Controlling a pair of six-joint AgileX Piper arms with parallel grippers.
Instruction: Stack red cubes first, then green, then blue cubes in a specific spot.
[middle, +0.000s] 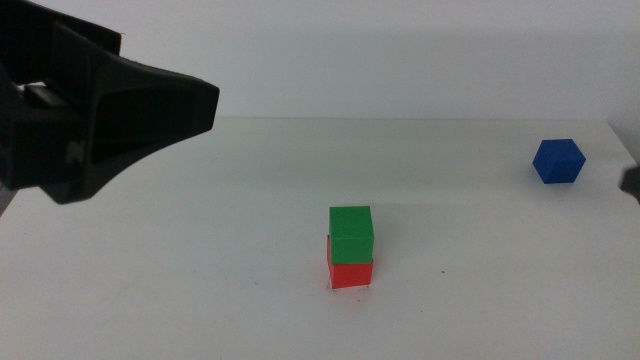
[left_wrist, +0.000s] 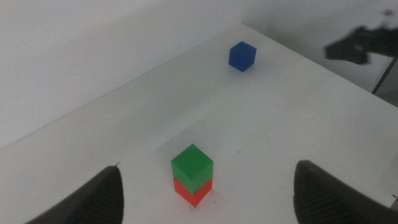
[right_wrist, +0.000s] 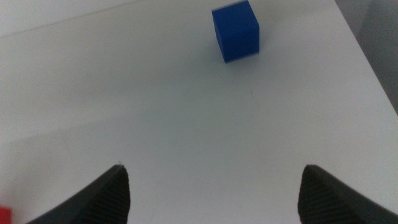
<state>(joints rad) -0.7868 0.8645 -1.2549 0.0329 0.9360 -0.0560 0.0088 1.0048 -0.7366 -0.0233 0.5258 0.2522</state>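
Note:
The green cube (middle: 351, 231) rests on the red cube (middle: 350, 273) near the table's middle; the stack covers the specific spot. Alone at the far right lies the blue cube (middle: 557, 161). My left gripper (middle: 200, 105) hovers high at the upper left, well away from the stack. In the left wrist view, the left gripper (left_wrist: 208, 171) is open and empty, with the green cube (left_wrist: 191, 165) and red cube (left_wrist: 193, 191) far below it. The right gripper (right_wrist: 212, 168) is open and empty, a short way from the blue cube (right_wrist: 236, 30).
The white table (middle: 200, 280) has its far edge against a pale wall and its right edge just past the blue cube. A sliver of the right gripper (middle: 632, 181) shows at the picture's right edge.

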